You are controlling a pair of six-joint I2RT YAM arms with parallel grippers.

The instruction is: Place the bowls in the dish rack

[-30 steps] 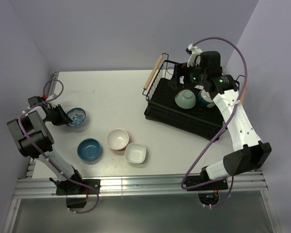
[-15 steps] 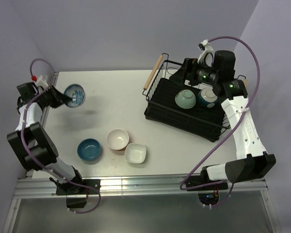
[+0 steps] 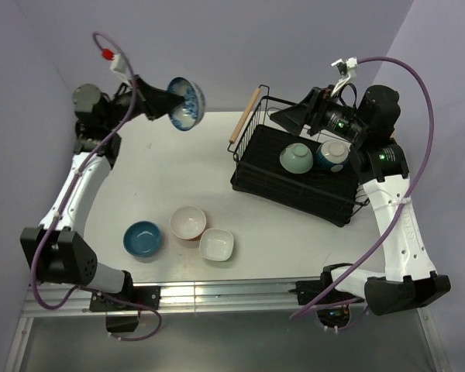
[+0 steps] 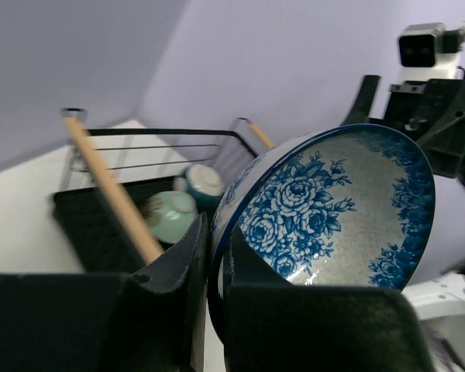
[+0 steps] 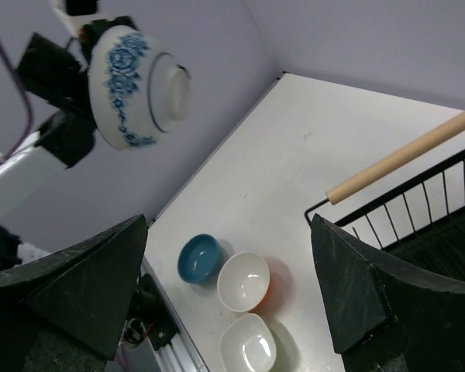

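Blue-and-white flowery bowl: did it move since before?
Yes. The blue-and-white patterned ceramic bowl, held by the left gripper, went up off the white table and rightward, toward the black wire dish rack.

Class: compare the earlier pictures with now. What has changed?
The left gripper, shut on the patterned bowl, has lifted it off the table, up and towards the dish rack. The right gripper, open, has risen above the rack. Unmoved: the mint bowl and teal bowl in the rack; the blue bowl, orange-sided bowl and square white bowl on the table.
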